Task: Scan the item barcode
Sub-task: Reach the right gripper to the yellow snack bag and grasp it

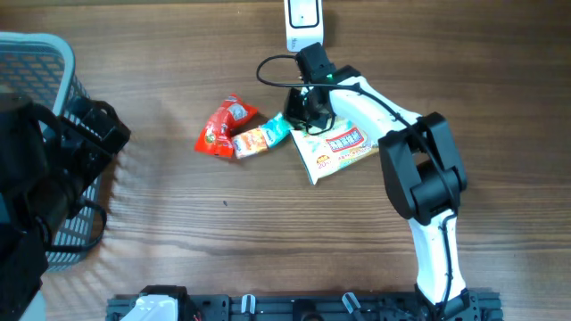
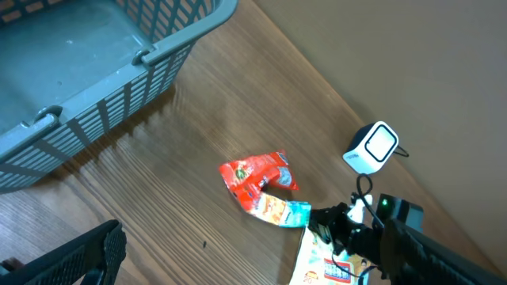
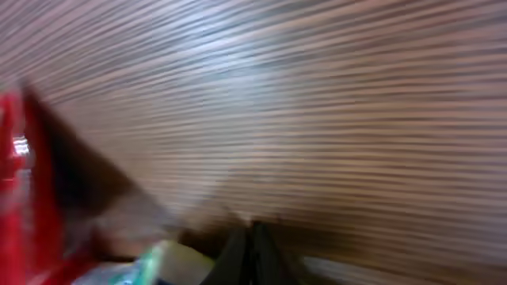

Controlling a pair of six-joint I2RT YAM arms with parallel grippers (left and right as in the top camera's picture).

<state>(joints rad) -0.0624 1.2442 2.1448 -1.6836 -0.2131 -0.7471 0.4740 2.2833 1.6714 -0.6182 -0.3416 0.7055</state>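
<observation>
Right gripper was shut tight, tips down at a corner of the yellow snack bag — near the far edge of the table, by the white scanner. Left gripper hung wide open by the basket.

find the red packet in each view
Overhead: red packet left of centre.
Left wrist: just below centre.
Right wrist: a red blur at the left edge, probably it.
Landmark: orange packet touching its right side overhead, lower right of it in left wrist.
</observation>
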